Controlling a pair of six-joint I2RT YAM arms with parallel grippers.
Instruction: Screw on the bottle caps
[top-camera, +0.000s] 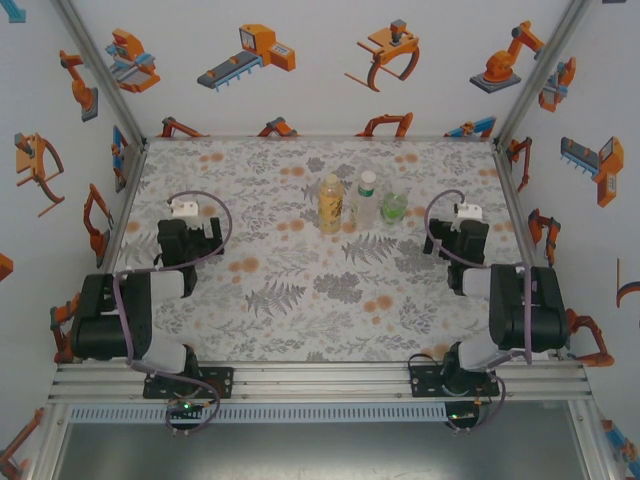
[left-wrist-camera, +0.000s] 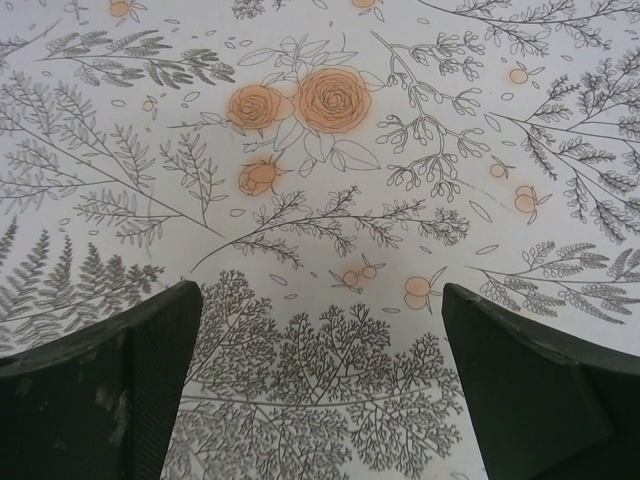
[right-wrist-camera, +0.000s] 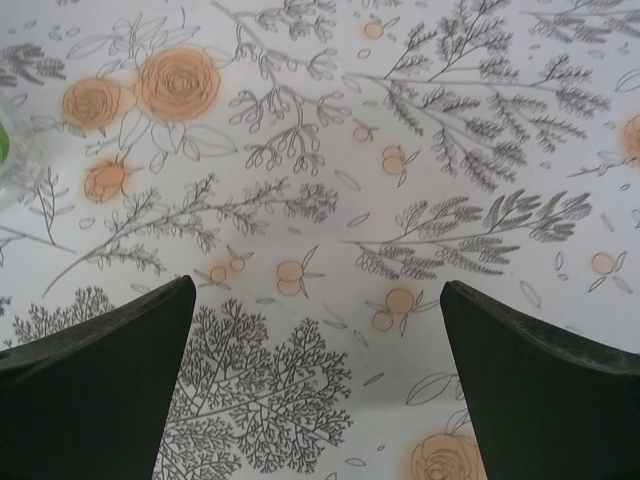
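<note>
Top external gives me the floral-printed counter (top-camera: 260, 300), with all the bottles upright in a tight row toward its far side. I take the tall yellow-orange plastic juice bottle (top-camera: 330, 207) as my mark. The left end effector (left-wrist-camera: 320, 300) hangs well apart from it on its left. The right end effector (right-wrist-camera: 315, 295) hangs well apart on its right. Both have their fingers spread wide over bare print and hold nothing. The clear plastic bottle with the white-green label (top-camera: 366, 207) stands just beside the juice bottle on its right. The short clear plastic cup with green in it (top-camera: 394, 208) stands just past that one.

I expect all of these to be light and thin-walled, so a hard squeeze would dent them. They are smooth and round enough to spin in the fingers. The juice bottle looks full, so it should stand steadier, while the other two would tip easily. I would pinch a body at mid-height with one end effector and take the cap by its rim with the other. The caps should be stiff, but they are small and easy to fumble.

My count is one counter, two end effectors, two bottles and one cup. Two caps are certain. A small round pale yellow plastic cap (top-camera: 330, 181) sits on the juice bottle. A small round white plastic cap (top-camera: 367, 177) sits on the clear bottle beside it. The green in the short cup is too small to read. I cannot tell whether the caps are threaded on or just resting.
</note>
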